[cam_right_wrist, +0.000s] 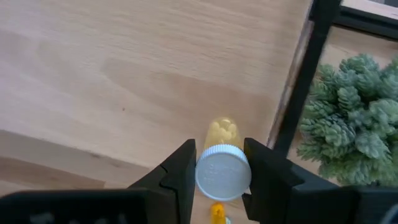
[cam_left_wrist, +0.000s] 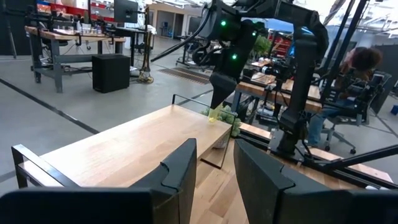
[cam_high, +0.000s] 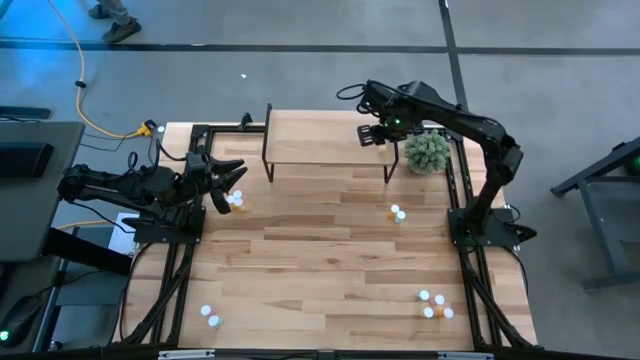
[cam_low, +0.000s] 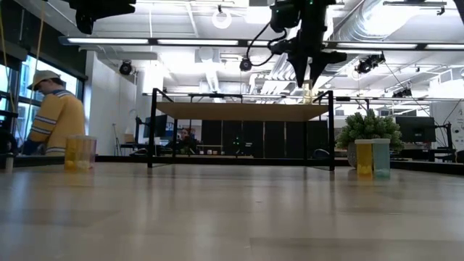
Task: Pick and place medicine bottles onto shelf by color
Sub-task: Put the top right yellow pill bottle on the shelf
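My right claw (cam_right_wrist: 219,163) pinches a yellow bottle (cam_right_wrist: 222,163) with a white cap above the right end of the shelf (cam_high: 320,140), near the plant (cam_high: 428,151). My left claw (cam_high: 228,185) hangs over the table's (cam_high: 320,260) left edge, its fingers (cam_left_wrist: 180,171) slightly apart and holding nothing. More bottles (cam_high: 435,305) lie scattered on the table.

No readable text, labels, brands or numbers anywhere: bottles (cam_high: 397,213), shelf (cam_high: 320,140), counter (cam_high: 330,270) and room behind show none legible.
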`<action>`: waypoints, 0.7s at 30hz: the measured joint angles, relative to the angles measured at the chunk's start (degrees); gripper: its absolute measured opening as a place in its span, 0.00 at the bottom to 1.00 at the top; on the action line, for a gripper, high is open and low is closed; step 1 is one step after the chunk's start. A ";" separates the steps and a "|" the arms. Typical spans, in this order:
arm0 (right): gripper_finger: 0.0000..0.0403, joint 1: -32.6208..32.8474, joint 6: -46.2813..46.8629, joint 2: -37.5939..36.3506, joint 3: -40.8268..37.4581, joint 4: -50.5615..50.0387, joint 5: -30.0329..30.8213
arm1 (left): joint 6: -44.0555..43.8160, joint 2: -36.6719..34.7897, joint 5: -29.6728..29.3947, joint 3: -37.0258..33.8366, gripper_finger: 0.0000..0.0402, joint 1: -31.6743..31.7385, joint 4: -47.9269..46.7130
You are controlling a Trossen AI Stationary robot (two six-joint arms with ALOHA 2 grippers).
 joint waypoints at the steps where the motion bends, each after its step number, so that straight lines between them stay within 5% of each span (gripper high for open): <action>1: 0.28 -0.02 -0.07 0.39 -0.02 -0.02 0.02 | 0.00 0.00 0.00 -0.02 0.25 0.00 0.00; 21: 0.28 -0.63 -1.17 0.53 -0.02 1.16 1.88 | -0.02 -0.02 0.00 -0.02 0.25 0.00 0.00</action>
